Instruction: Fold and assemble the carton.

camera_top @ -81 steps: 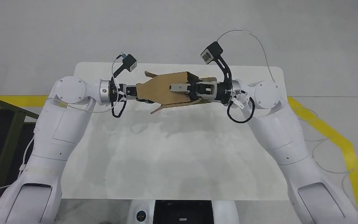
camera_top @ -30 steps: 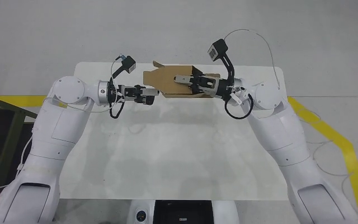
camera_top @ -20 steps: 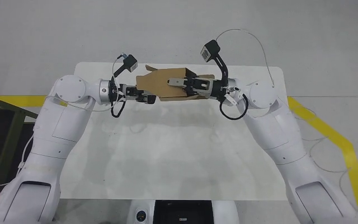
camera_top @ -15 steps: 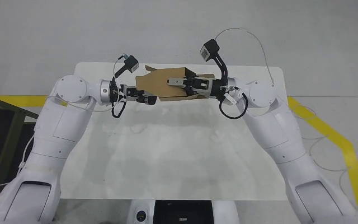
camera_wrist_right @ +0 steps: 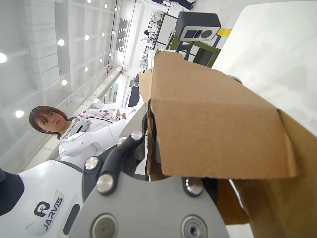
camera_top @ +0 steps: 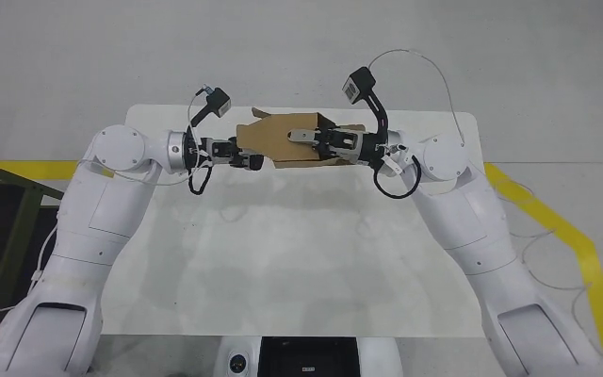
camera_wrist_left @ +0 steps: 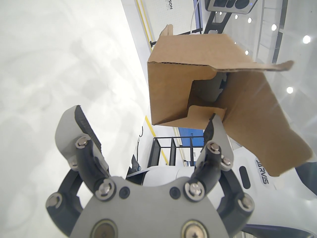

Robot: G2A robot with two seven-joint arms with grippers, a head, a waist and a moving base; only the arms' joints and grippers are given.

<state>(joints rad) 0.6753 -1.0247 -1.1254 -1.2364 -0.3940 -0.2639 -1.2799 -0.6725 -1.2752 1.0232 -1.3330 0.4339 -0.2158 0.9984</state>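
Seemingly light, easily creased carton, clamped by one wall in the right hand; the left hand, spread wide and empty, should take a flap near its fold

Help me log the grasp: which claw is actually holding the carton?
The right claw: it is clamped on the carton, holding it above the table. The left claw stands open beside the carton.

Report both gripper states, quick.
Left gripper: open.
Right gripper: shut on the brown cardboard carton.
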